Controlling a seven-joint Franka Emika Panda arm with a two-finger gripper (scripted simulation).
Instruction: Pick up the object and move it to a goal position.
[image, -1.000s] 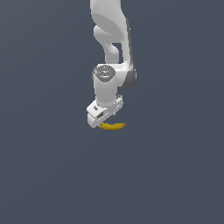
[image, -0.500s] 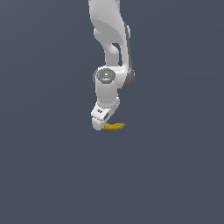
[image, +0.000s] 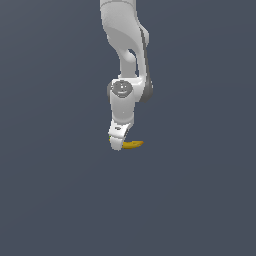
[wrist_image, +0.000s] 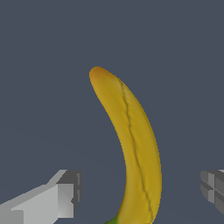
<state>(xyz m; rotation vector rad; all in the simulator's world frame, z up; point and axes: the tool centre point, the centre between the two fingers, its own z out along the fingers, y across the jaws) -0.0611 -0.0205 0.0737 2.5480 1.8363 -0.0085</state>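
flat slate-grey ground (image: 55, 200) fills both views, plain and without any edge or marking. against it the white jointed robot arm (image: 125, 55) comes down from the top of the exterior view, where its upper part is cut off by the frame. its white two-fingered gripper (image: 117, 144) sits low, right at the small curved yellow banana (image: 133, 145); from this side the fingers overlap into one pale shape, so their spread cannot be read there, and the banana's near end is hidden behind them, with only the part toward the exterior view's right showing.

the wrist view is clearer. the banana (wrist_image: 131, 144) lies lengthwise between the two fingertips (wrist_image: 61, 197), its orange-brown end pointing away and a sliver of green tip cut off at the frame edge. the jaws stand wide apart, with grey ground visible between each fingertip and the fruit, so nothing is gripped. the far finger is only partly in frame. whether the fingertips touch the ground cannot be told.
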